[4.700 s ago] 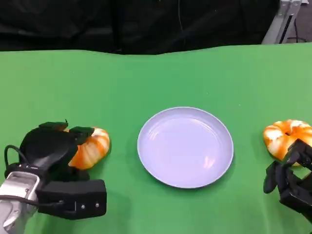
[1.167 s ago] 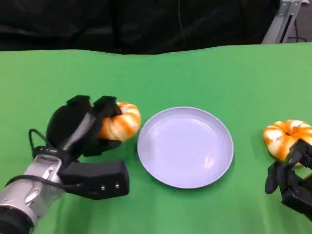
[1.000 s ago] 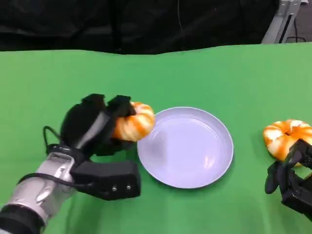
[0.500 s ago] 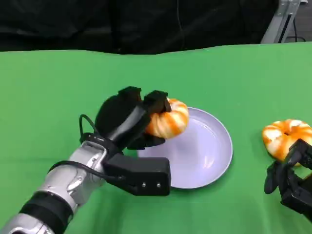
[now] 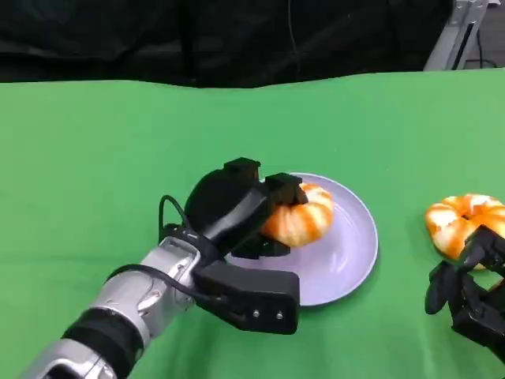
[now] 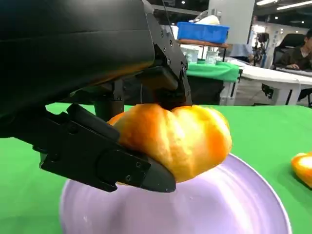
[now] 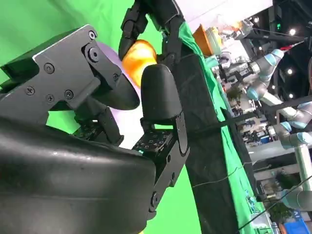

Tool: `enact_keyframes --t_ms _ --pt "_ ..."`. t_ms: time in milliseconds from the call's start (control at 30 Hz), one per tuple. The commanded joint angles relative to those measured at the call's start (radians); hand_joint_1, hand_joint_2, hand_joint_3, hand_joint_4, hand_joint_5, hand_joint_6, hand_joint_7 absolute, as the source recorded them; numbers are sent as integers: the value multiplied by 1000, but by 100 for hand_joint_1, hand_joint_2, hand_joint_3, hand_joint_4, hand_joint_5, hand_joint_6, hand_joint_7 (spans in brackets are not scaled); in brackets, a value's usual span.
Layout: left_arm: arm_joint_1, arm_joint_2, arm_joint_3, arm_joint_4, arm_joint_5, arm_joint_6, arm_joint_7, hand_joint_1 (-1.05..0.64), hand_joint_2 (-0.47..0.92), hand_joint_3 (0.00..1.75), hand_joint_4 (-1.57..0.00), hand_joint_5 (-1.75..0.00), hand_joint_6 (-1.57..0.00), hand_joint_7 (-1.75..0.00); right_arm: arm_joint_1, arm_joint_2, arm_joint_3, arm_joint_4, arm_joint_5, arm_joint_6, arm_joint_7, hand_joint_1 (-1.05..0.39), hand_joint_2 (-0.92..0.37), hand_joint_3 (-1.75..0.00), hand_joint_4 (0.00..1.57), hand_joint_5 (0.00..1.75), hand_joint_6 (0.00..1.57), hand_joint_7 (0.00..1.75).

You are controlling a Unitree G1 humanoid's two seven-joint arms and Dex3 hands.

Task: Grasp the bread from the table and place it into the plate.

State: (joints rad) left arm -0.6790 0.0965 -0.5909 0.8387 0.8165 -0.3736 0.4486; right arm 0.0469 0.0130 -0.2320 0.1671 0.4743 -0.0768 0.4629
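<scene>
My left hand (image 5: pixel 237 209) holds an orange-and-white bread ring (image 5: pixel 300 215) over the left half of the pale lilac plate (image 5: pixel 347 253) in the head view. In the left wrist view the bread (image 6: pixel 175 136) hangs a little above the plate (image 6: pixel 234 204), gripped between black fingers (image 6: pixel 97 156). A second bread ring (image 5: pixel 461 221) lies on the green table at the right edge. My right hand (image 5: pixel 465 296) sits just in front of that bread, fingers curled, holding nothing. The right wrist view shows the right hand (image 7: pixel 122 112) and, past it, the held bread (image 7: pixel 139 56).
The green tablecloth (image 5: pixel 118 158) covers the whole table, with a black backdrop behind its far edge. A metal frame (image 5: pixel 461 31) stands at the back right. In the left wrist view, other tables and a blue bin (image 6: pixel 202 31) lie beyond, and a person (image 6: pixel 297 51) sits at the far side.
My left hand has carried the bread rightward from the table's left side to over the plate. The right hand and the second bread have stayed put.
</scene>
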Motion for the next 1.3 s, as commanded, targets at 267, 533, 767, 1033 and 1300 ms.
enact_keyframes --t_ms 267,533,767,1033,1300 --pt "-33 19 -17 8 24 20 12 -47 92 26 -62 -71 -92 -16 5 -3 -6 -15 8 -11 -8 -4 -49 -135 92 175 78 165" --pt "-6 37 -9 -32 9 32 -18 -104 92 47 -15 0 -42 0 0 -8 -9 2 11 -22 7 -6 -48 -135 92 175 77 166" --pt "0 47 -13 -51 14 49 -41 -105 92 54 0 0 -29 0 4 -5 -7 -5 6 -23 -1 -6 -48 -136 93 175 77 166" --pt "7 57 -9 -63 8 42 -46 -105 92 58 0 0 -28 -1 3 -4 -8 -6 10 -18 -2 -5 -47 -137 92 175 77 166" --pt "64 117 72 -107 -125 -124 -82 -99 92 53 -8 -4 -34 -2 5 -3 -5 -10 9 -14 -5 -4 -47 -137 92 175 77 165"
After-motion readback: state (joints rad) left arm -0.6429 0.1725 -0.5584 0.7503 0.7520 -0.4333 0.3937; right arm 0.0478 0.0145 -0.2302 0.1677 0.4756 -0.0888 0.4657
